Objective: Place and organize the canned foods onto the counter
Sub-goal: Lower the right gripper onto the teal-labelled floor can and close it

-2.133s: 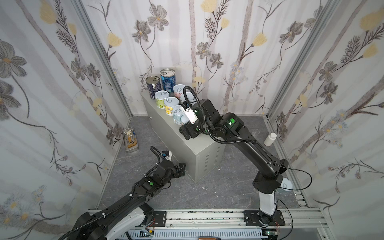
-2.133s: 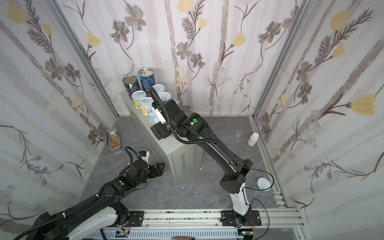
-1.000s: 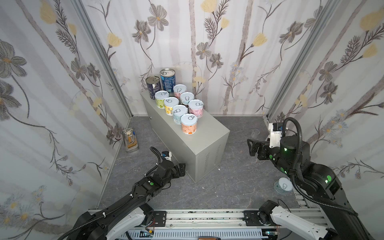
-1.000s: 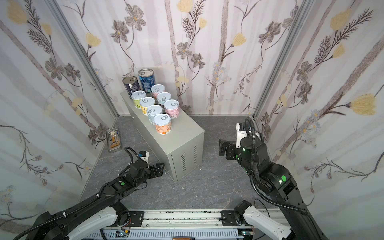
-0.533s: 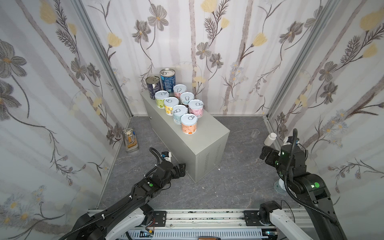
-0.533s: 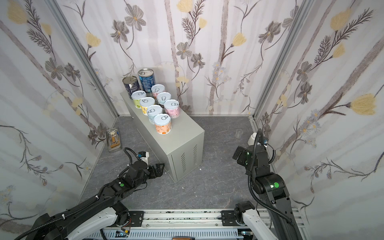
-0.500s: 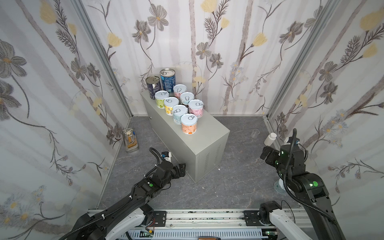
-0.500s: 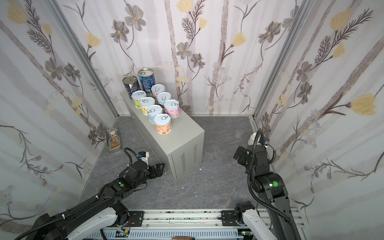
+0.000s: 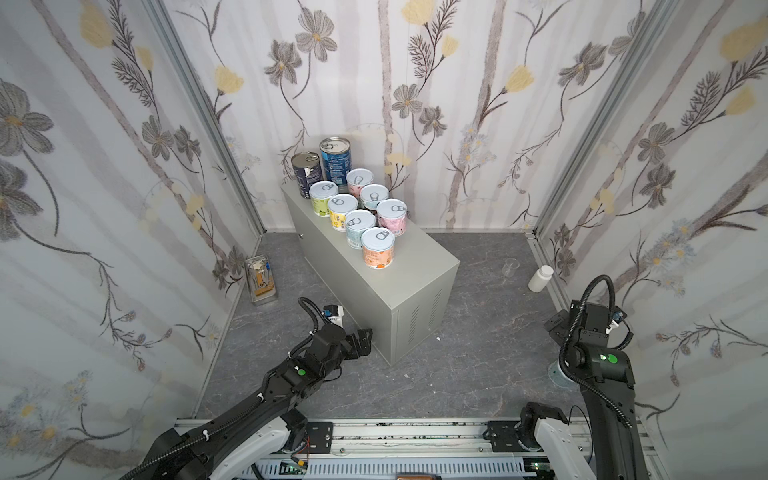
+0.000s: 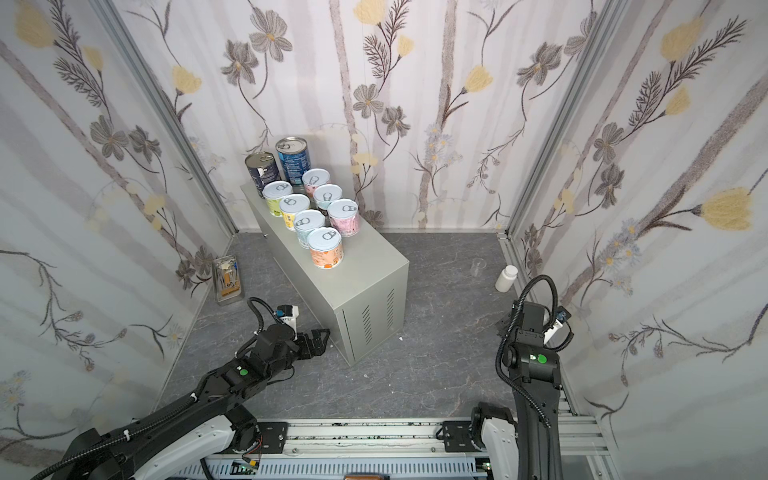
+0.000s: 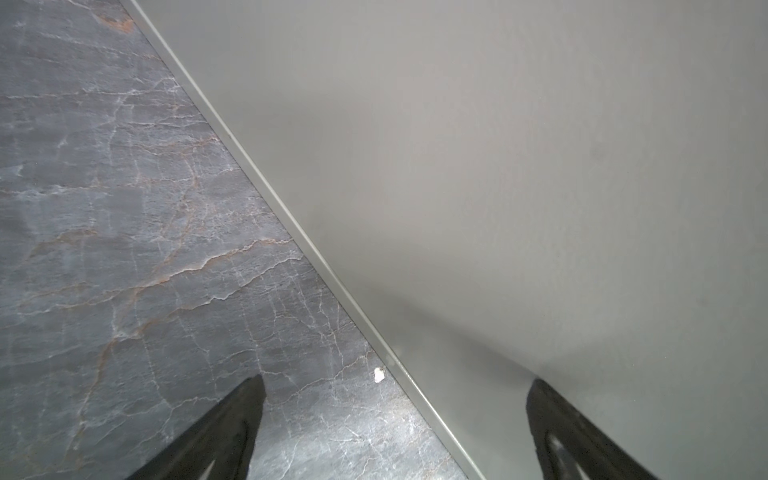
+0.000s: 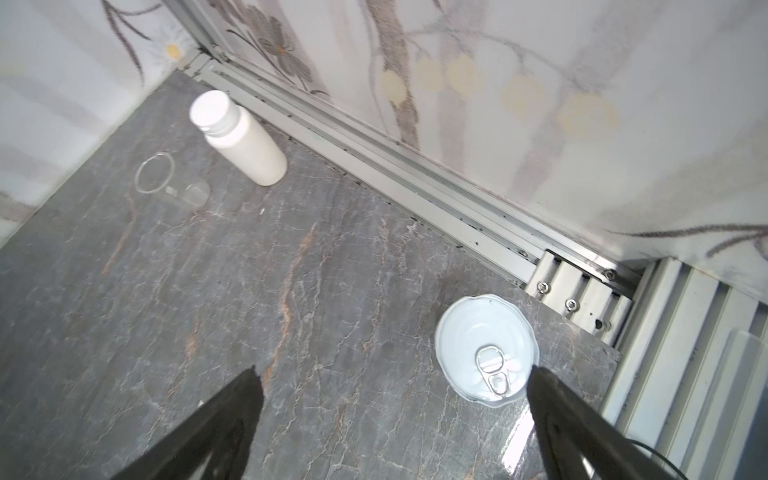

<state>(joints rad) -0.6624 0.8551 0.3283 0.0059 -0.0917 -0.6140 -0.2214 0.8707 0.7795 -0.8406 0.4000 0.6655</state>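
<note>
Against the left wall, a small clear plastic box point(image 9: 260, 282) of odds and ends sits on the dark grey marbled floor point(image 9: 478, 345). Next comes the left hand point(image 9: 364, 341), low beside the long left side of the light grey rectangular metal cabinet point(image 9: 386, 307), close to its near corner. Its fingers are spread wide and hold nothing. On the tabletop point(image 9: 419, 266), the cabinet's flat top, stand nine cans. The two taller dark blue cans point(image 9: 334, 160) are at the far end. The seven shorter pastel cans point(image 9: 360, 222) run from there in two tight rows toward the middle, and the orange-labelled one is nearest me. Further right, toward the floor's far right corner, a small clear glass cup point(image 9: 510, 266) stands upright, and a white plastic bottle point(image 9: 540, 278) is just beside it. The right hand point(image 9: 555, 326) hovers over the floor's right edge, fingers wide and gripping nothing. Below it a tenth, short can point(image 12: 486, 365) with a pale pull-tab lid stands on the floor by the rail. In the wrist view its lid shows just inside one finger.
</note>
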